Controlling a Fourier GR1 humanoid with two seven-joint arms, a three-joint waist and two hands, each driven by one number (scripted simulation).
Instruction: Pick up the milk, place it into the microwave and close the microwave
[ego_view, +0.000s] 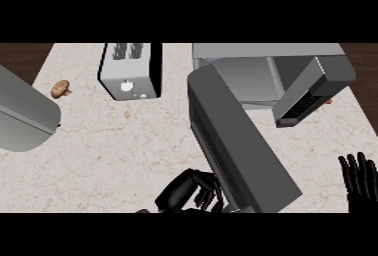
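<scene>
**Inspection: microwave door being handled, milk not sighted**

The grey box-shaped microwave (251, 75) is standing at the far right of the pale marbled stone desk (125, 150), its cavity lying open towards the viewer. Its long grey door (236, 145) is swinging wide, reaching from the hinge side down towards the near edge of the desk. A second grey panel with a dark vented face (310, 95) is angling out at the microwave's right side; what part it is I cannot tell.

The left hand (188, 192) is sitting against the lower end of the door, its black fingers curling there. Whether they are wrapping the door edge or something behind it is hidden, so their state cannot be told. My judgement is that the hand is placed there to push the door shut.

The right hand (360, 177) is resting at the right edge, fingers straight and upright, holding nothing.

The milk is not showing anywhere on the desk; it may be sitting inside the cavity, but the door and walls are masking that.

Also present: a silver two-slot toaster (131, 70), a small brown mushroom-like item (60, 89), and a large grey rounded body (26, 117) at far left.
</scene>
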